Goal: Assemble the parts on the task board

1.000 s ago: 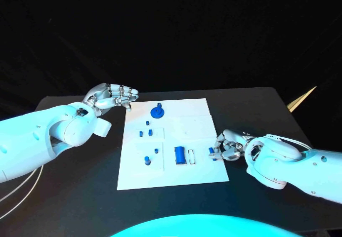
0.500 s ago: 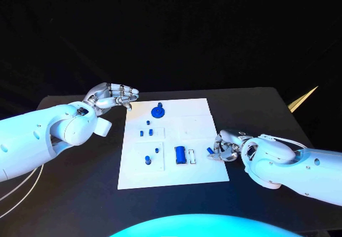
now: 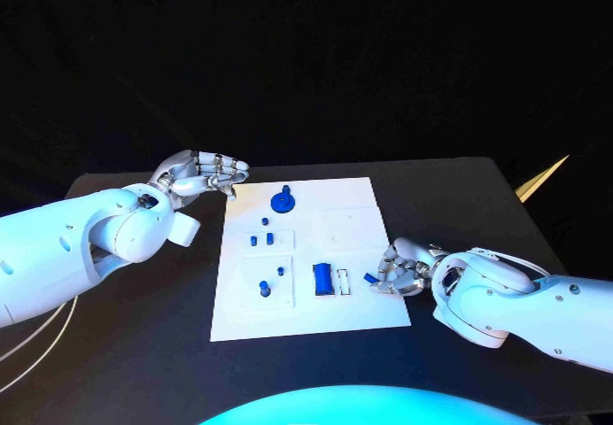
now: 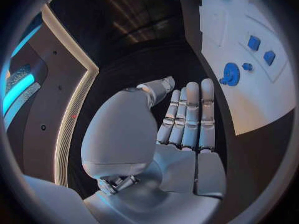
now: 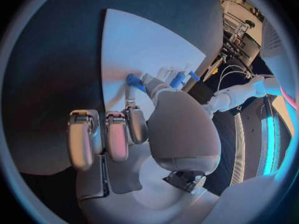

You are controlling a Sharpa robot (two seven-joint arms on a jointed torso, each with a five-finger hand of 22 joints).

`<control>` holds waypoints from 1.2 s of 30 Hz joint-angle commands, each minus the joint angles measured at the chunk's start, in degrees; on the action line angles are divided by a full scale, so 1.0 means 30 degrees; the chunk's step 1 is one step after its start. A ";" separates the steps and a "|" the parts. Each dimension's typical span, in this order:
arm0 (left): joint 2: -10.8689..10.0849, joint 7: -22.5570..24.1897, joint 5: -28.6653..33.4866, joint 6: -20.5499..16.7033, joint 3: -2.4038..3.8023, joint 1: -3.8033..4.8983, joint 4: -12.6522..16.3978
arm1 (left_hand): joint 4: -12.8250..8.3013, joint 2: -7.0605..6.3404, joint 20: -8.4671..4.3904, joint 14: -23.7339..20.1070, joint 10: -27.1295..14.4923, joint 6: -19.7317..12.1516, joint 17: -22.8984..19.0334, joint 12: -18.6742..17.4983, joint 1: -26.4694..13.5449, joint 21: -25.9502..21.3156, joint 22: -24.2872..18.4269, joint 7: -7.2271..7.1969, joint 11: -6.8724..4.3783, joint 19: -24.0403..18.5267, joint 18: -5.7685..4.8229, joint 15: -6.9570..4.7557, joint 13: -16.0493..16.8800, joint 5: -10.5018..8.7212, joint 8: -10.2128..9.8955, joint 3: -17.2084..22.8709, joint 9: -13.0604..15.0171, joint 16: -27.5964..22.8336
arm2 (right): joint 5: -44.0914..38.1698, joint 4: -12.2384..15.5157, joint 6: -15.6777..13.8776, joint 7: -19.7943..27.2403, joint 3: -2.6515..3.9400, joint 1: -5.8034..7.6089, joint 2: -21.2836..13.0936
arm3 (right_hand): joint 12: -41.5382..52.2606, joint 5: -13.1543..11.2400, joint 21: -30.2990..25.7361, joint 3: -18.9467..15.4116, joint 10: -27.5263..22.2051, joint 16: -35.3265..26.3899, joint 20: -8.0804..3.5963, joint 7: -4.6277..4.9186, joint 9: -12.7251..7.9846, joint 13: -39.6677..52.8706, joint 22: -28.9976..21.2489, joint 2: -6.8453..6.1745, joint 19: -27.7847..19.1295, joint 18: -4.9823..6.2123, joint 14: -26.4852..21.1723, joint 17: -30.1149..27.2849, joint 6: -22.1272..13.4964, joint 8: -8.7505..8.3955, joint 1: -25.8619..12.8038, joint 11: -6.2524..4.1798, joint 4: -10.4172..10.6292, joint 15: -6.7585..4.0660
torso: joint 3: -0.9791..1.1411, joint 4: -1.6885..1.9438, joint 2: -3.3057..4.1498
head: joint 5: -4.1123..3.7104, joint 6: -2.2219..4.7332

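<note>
The white task board (image 3: 352,226) lies in the middle of the black table. On it are a round blue part (image 3: 283,204), several small blue pegs (image 3: 262,238) and a blue block (image 3: 323,279) beside a white piece (image 3: 343,282). My right hand (image 3: 405,267) is at the board's right edge and pinches a small blue part (image 3: 373,277) just above the board; the right wrist view shows that part (image 5: 134,81) between thumb and finger. My left hand (image 3: 202,173) hovers off the board's far left corner with loosely bent fingers (image 4: 189,115) and holds nothing.
The black table (image 3: 473,190) extends beyond the board on every side. The round blue part (image 4: 231,74) and two small blue pieces (image 4: 261,50) lie on the board in the left wrist view. A pale pointed object (image 3: 541,177) juts in at the table's far right edge.
My right hand has shifted slightly toward the blue block and the board's near side, carrying the small blue part. My left hand has stayed in place.
</note>
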 commanded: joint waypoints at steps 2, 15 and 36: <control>0.0048 -0.0028 -0.0009 0.0069 0.0012 -0.0001 0.0025 | 0.0078 0.0236 -0.0034 -0.0034 -0.0256 -0.0045 -0.0234 0.0260 0.0010 -0.0347 -0.0266 0.0195 -0.0025 0.0074 0.0117 -0.0042 -0.0180 0.0419 0.0205 -0.0513 -0.0030 -0.0237 | 0.1964 0.0361 -0.0645 0.0577 -0.0020 0.0243 -0.0010 | -0.0030 0.0601 0.0151 0.4195 0.0098 0.0160 -0.0154 -0.0296 -0.0219 0.2443 0.4982 0.0398 0.1718 -0.0489 0.1705 0.4150 -0.0542 0.0131 0.0371 -0.0157 -0.1181 -0.0114 | -0.0014 0.0027 0.0009 | -0.0019 0.0022; 0.0074 -0.0066 -0.0026 0.0085 0.0011 -0.0001 0.0029 | 0.0063 0.0251 -0.0038 -0.0036 -0.0261 -0.0045 -0.0240 0.0266 0.0039 -0.0343 -0.0263 0.0196 -0.0026 0.0079 0.0119 -0.0046 -0.0183 0.0421 0.0208 -0.0497 -0.0031 -0.0240 | 0.4420 0.0577 -0.1161 0.1082 -0.0008 0.0479 0.0704 | -0.0048 0.0536 0.0047 0.4984 0.0099 0.0145 -0.0103 -0.0235 0.0112 0.2454 0.4955 0.0328 0.1693 -0.0469 0.1701 0.4133 -0.0741 0.0277 -0.0966 -0.0100 -0.1922 -0.0063 | -0.0020 0.0018 0.0017 | -0.0018 -0.0018; 0.0043 -0.0091 -0.0049 0.0093 0.0011 0.0002 0.0075 | 0.0028 0.0258 -0.0048 -0.0041 -0.0281 -0.0047 -0.0258 0.0282 0.0087 -0.0325 -0.0250 0.0205 -0.0020 0.0093 0.0117 -0.0049 -0.0194 0.0420 0.0215 -0.0481 -0.0034 -0.0247 | 0.4081 -0.0265 0.0057 0.0001 -0.0009 0.0450 0.2007 | -0.0051 0.0452 0.0063 0.4053 0.0139 0.0133 -0.0036 -0.0178 0.0118 0.2480 0.4959 -0.0115 0.1701 -0.0471 0.1701 0.4122 -0.0395 0.0086 -0.5074 -0.0031 -0.0540 0.0001 | 0.0008 -0.0009 0.0016 | 0.0051 -0.0129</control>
